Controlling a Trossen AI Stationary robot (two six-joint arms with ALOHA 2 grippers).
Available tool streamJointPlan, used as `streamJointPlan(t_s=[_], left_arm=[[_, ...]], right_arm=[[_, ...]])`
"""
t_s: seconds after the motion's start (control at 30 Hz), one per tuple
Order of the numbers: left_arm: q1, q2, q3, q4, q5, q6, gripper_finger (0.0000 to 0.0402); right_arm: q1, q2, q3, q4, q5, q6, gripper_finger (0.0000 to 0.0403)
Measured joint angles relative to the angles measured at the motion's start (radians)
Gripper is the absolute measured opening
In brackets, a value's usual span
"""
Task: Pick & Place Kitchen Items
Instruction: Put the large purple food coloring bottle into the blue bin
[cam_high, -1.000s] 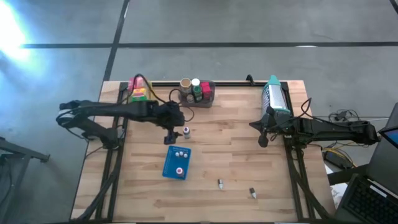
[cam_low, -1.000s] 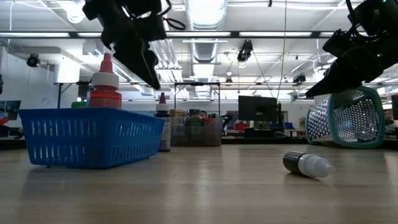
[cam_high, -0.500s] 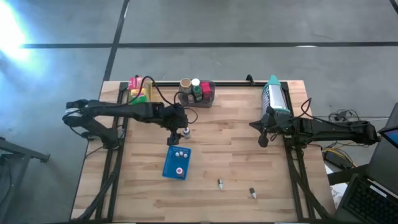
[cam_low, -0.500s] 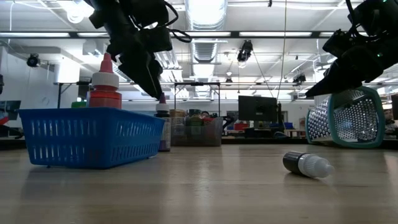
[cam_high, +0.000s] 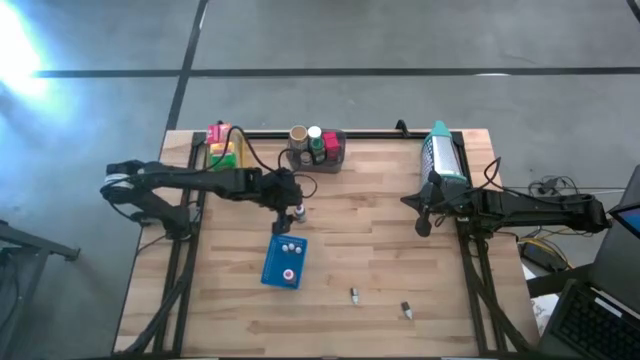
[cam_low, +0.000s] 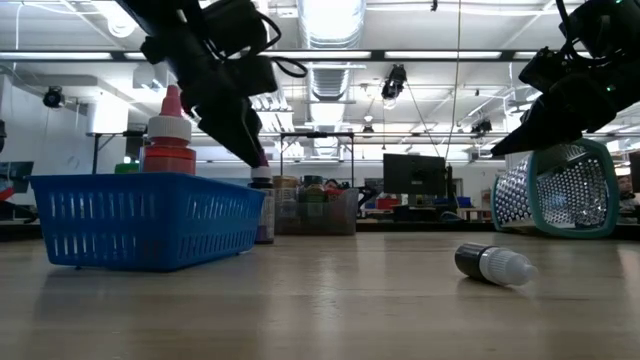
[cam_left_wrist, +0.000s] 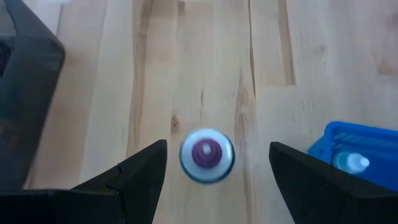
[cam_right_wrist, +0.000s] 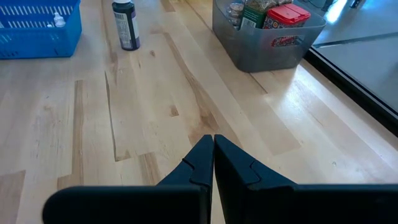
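Left gripper hangs spread over upright purple-capped bottle, at 12 o'clock of blue tray; descent should be kept centred before closing. Right gripper is pressed together, idle.

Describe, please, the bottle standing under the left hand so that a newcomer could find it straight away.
Start at the blue tray near the middle of the wooden table. Just beyond its far end, toward the grey bin, stands a small dark bottle with a purple-tipped white cap. Unlike the two bottles lying near the table's front edge, it is upright, with the left hand open above it.
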Motion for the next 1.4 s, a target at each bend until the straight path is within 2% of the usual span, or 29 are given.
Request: streamJointPlan(t_s=[0.57, 1.07, 1.4], left_arm=[[0.008, -0.001, -0.046, 0.087, -0.015, -0.01, 0.0283], [0.013, -0.001, -0.046, 0.091, -0.015, -0.016, 0.0191], [0.013, -0.001, -0.046, 0.091, -0.015, -0.019, 0.0181]], right_arm=[[0.0, 0.0, 0.0, 0.0, 0.0, 0.0, 0.0008], [0.0, 0.001, 0.0, 0.0, 0.0, 0.0, 0.0008], [0.0, 0.001, 0.0, 0.0, 0.0, 0.0, 0.0008]])
